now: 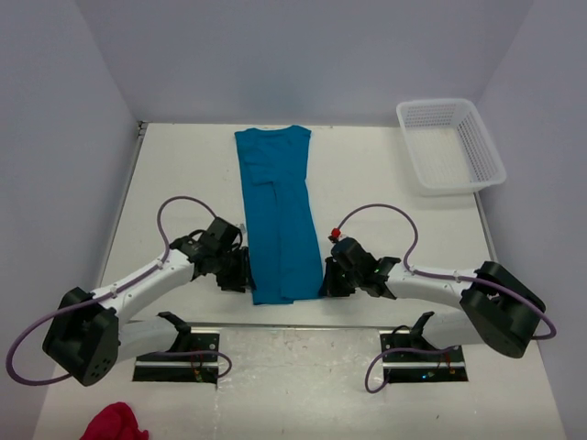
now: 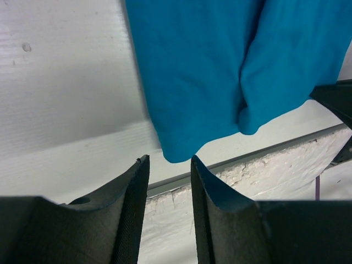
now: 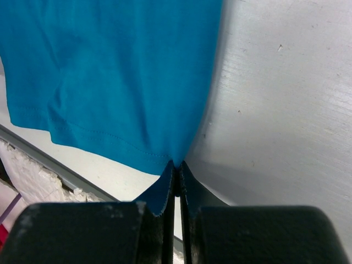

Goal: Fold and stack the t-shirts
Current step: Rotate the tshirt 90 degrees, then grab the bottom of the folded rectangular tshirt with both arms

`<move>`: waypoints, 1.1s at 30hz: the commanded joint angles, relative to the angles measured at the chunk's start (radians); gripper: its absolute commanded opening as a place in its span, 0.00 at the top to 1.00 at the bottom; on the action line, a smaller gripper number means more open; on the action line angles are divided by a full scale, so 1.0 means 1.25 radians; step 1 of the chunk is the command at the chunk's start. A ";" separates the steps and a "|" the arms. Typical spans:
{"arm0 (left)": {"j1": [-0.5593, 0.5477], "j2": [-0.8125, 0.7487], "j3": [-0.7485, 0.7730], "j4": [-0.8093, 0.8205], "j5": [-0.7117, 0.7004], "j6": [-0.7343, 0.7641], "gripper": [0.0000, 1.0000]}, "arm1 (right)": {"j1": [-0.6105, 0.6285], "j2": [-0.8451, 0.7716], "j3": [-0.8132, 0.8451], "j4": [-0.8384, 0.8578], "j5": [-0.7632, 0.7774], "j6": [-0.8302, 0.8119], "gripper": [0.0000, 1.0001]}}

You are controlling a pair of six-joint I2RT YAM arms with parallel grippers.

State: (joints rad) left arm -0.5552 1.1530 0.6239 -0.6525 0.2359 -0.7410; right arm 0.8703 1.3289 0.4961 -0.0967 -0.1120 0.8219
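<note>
A teal-blue t-shirt [image 1: 278, 215] lies folded into a long narrow strip down the middle of the table, its near end by the arms. My left gripper [image 1: 246, 275] is open at the strip's near left corner; in the left wrist view that corner [image 2: 179, 148] sits just beyond the gap between my fingertips [image 2: 169, 165], touching neither. My right gripper [image 1: 326, 280] is shut on the near right corner; in the right wrist view the hem [image 3: 143, 157] runs into my closed fingertips [image 3: 177, 168].
A white mesh basket [image 1: 449, 145] stands at the back right. A red cloth [image 1: 115, 423] lies on the floor at the near left. The table's near edge [image 2: 264, 151] runs just below the shirt's near end. Grey walls enclose the table.
</note>
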 commanded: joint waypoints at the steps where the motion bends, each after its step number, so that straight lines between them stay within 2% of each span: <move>1: -0.020 0.021 0.010 0.002 0.014 -0.032 0.62 | 0.004 -0.009 -0.004 0.009 0.004 -0.010 1.00; 13: -0.080 0.130 0.020 0.062 0.014 -0.069 0.60 | 0.004 -0.049 -0.023 -0.005 0.016 -0.014 1.00; 33: -0.110 0.177 0.015 0.132 0.044 -0.099 0.60 | 0.004 -0.049 -0.043 0.012 0.006 -0.008 1.00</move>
State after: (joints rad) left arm -0.6712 1.3731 0.6315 -0.5301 0.2596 -0.8307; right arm 0.8703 1.2747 0.4500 -0.0925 -0.1108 0.8185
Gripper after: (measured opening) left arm 0.403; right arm 0.010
